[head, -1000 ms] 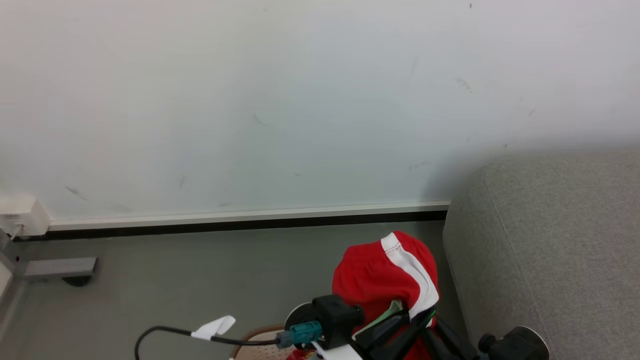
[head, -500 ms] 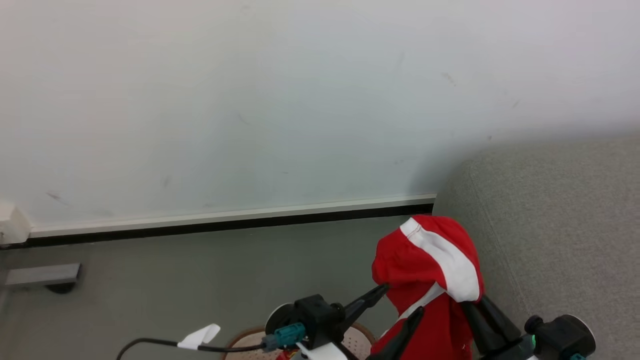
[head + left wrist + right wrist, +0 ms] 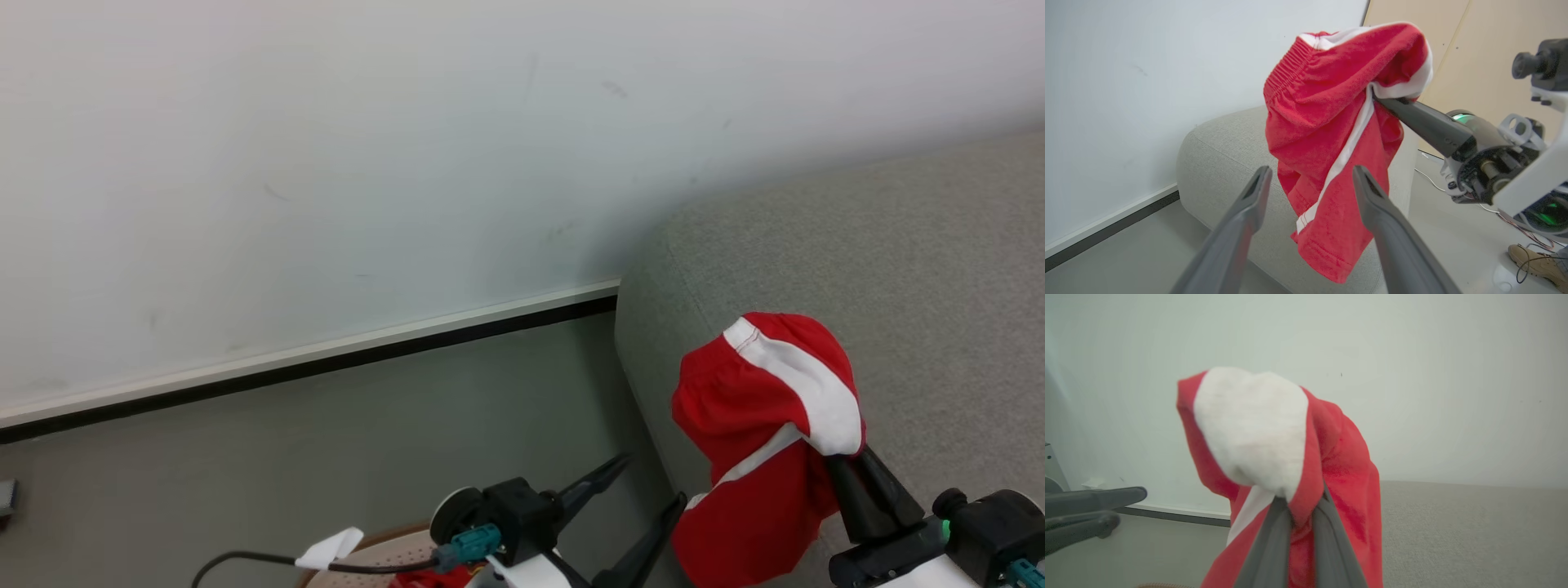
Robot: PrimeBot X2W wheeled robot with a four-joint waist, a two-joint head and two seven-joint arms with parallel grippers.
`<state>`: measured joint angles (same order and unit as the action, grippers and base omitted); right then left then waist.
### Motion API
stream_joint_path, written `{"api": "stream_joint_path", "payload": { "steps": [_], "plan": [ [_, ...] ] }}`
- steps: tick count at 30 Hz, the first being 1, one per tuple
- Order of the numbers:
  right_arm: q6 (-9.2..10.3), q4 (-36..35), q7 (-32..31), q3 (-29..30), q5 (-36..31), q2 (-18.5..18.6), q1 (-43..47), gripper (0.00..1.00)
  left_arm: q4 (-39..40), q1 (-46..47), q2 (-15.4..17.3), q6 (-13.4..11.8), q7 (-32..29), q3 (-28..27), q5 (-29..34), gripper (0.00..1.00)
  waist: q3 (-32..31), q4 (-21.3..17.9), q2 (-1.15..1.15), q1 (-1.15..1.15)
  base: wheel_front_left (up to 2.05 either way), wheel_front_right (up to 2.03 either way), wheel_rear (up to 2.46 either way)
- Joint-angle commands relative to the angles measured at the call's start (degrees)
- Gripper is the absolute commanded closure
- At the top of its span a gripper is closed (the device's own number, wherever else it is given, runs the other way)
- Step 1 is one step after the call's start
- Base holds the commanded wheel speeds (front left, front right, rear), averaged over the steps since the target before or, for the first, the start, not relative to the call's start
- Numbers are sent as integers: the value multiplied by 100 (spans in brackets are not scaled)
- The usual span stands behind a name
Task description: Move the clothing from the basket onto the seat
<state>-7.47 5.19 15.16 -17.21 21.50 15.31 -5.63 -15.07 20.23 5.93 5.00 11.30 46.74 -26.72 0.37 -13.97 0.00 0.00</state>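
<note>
The right end effector (image 3: 845,469) is squeezing the red clothing (image 3: 759,408) and carrying it. The left end effector (image 3: 651,482), at 9 o'clock from it, has let go and is staying open. The clothing is now hanging over the grey seat (image 3: 898,269), not beside it as before, so dropping looks close. The basket (image 3: 392,562) is sitting at 8 o'clock. No words are showing.

Soft red cloth clothing (image 3: 759,408), matt
</note>
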Motion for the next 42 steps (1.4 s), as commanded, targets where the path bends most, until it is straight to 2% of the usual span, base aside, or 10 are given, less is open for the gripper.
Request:
{"api": "stream_joint_path", "payload": {
  "steps": [1,9,18,25,32,38,42],
  "plan": [
    [-5,-52,-2,54,-2,47,10,100,-31,80,-5,-5,41,4,22,0,110,-198,0,0,0,0,0],
    [-5,-202,-2,318,-26,42,0,100,-112,237,-15,11,83,65,61,0,388,-602,0,0,0,0,0],
    [-5,-312,-2,520,-47,-27,-91,100,-152,477,24,36,33,132,119,0,708,-749,0,0,0,0,0],
    [-5,-414,-2,841,-37,-106,-400,100,-89,789,102,57,-99,195,231,0,1212,-646,0,0,0,0,0],
    [-5,-428,-1,1380,-122,-57,-1295,100,9,1313,243,88,-271,196,395,0,2005,-399,0,0,0,0,0],
    [-5,-225,-2,1775,-245,132,-2277,100,134,1715,345,103,-409,220,518,0,2635,-144,0,0,0,0,0],
    [-4,83,-2,1932,-176,401,-3052,100,234,1978,402,112,-479,200,612,0,3018,-21,0,0,0,0,0]
  ]
}}
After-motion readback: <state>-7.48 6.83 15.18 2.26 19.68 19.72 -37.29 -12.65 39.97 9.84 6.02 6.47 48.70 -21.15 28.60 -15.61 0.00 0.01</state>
